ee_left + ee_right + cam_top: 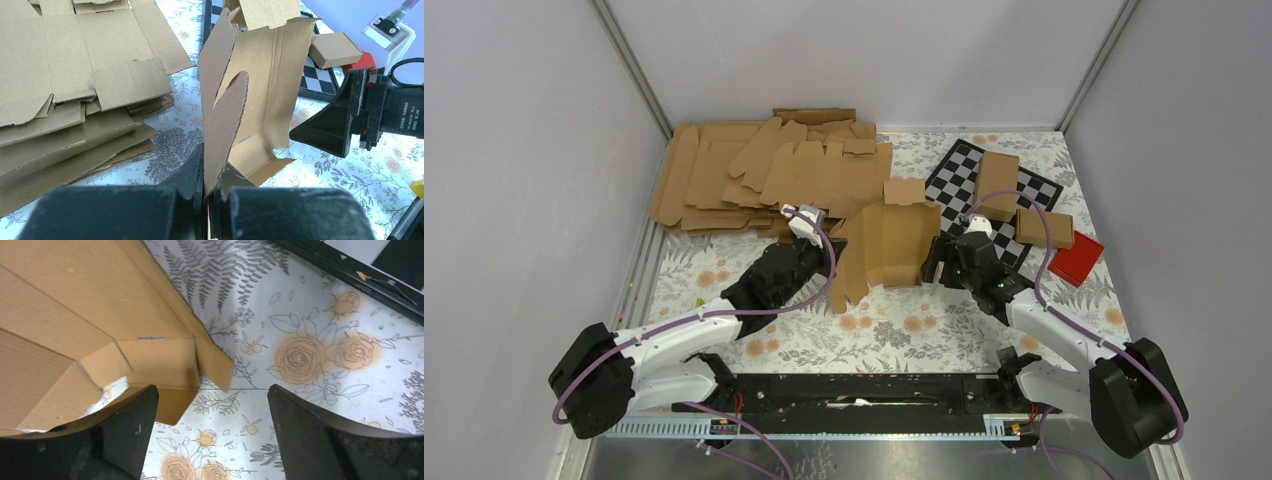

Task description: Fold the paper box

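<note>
Fingers (187, 175) of the left gripper (210, 187) are clamped on a rounded flap of the paper box (272, 75), a plain brown corrugated cardboard sheet, partly raised. The flap stands on edge between the pads, with a taller wavy-edged panel beside it and a wide creased panel tilting behind. The right gripper (210, 425) has its fingers spread wide, and a low corner flap of the box lies just beside one finger (125, 430); whether they touch is hard to tell. From above, the box sits mid-table on the floral cloth (904, 330), between both arms. A stack of flat blanks (744, 175) lies at the far left, with a checkerboard (959, 165) and a red block (1076, 257) on the right.
</note>
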